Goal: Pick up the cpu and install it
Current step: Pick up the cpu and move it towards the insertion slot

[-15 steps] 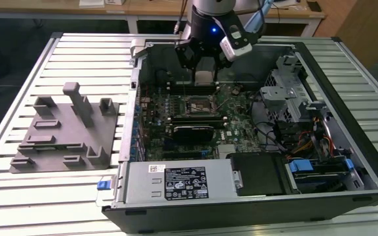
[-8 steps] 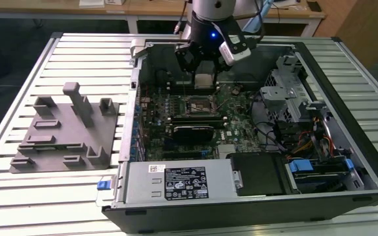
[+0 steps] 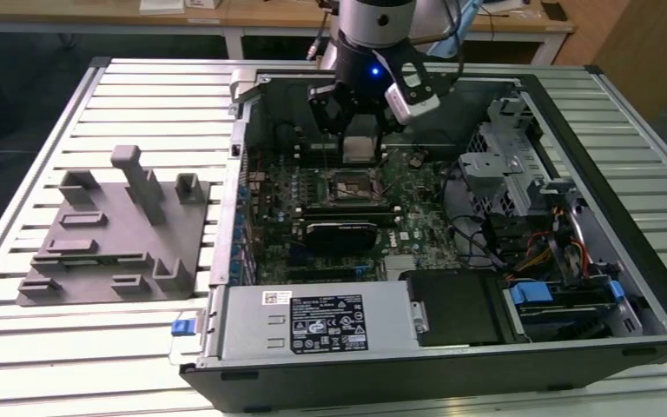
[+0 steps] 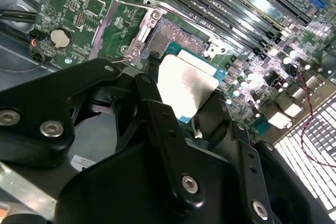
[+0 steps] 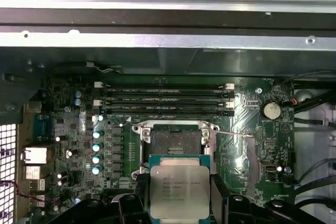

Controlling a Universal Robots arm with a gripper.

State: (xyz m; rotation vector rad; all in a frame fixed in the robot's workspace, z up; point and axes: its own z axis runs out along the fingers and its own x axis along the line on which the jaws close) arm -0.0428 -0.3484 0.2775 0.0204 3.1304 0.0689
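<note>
— Gripper (image 4: pixel 184 95) linkage, black and bolted, sits closest to the lens in the second wrist view. I note its fingers (image 5: pixel 219 198) are clamped on two opposite edges of the cpu (image 5: pixel 179 192).

— Is the chip secure? Where is it relative to the board?

— It appears secure. The cpu hangs in the grasp with its silvery lid facing the cameras, clear of the motherboard (image 5: pixel 236 145) and not seated. In the exterior view I place the gripper (image 3: pixel 359 139) inside the open case (image 3: pixel 611 287), low over the board near the far wall.

— And the socket?

— The socket (image 5: pixel 176 140) is open and empty, its dark contact field exposed within the metal frame. It lies just beside the held chip, between the chip and the memory slots (image 5: pixel 165 100). The offset therefore runs in one direction, from the chip toward those slots.

— Alignment?

— In the first wrist view the chip's edges run parallel with the frame's edges; I judge rotation close to correct. In the second wrist view the chip looks tilted against the board, though that camera's angle may account for it. The grey fixture (image 3: pixel 114 234) stands outside the case, well apart.
</note>
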